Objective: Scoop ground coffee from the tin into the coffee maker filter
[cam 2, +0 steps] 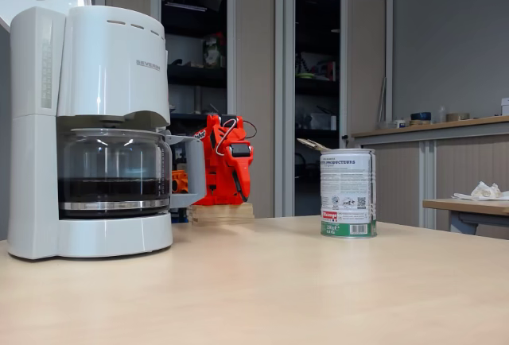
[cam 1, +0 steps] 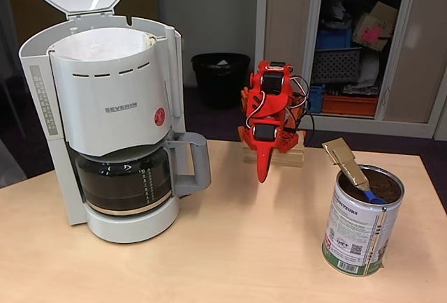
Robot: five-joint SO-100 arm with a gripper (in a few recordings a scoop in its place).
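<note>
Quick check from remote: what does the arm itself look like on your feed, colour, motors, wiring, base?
The arm is bright red plastic with black servo blocks set into its joints. Thin red, black and white cables loop along its upper part. The gripper is the same red and tapers to a point. The arm stands on a pale wooden block at the table's far edge. No markings are legible.

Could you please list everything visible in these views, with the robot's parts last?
coffee maker: one, white, lid open, left on table
paper filter: one, white, in the coffee maker's top
carafe: one, glass, dark liquid inside, in the coffee maker
tin: one, silver with white-green label, right on table
ground coffee: dark brown, in tin
scoop: one, tan handle, blue bowl, in tin
table: one, light wood
bin: one, black, on floor behind
arm: one, red, folded, behind table centre
end effector: red, pointing down
</note>
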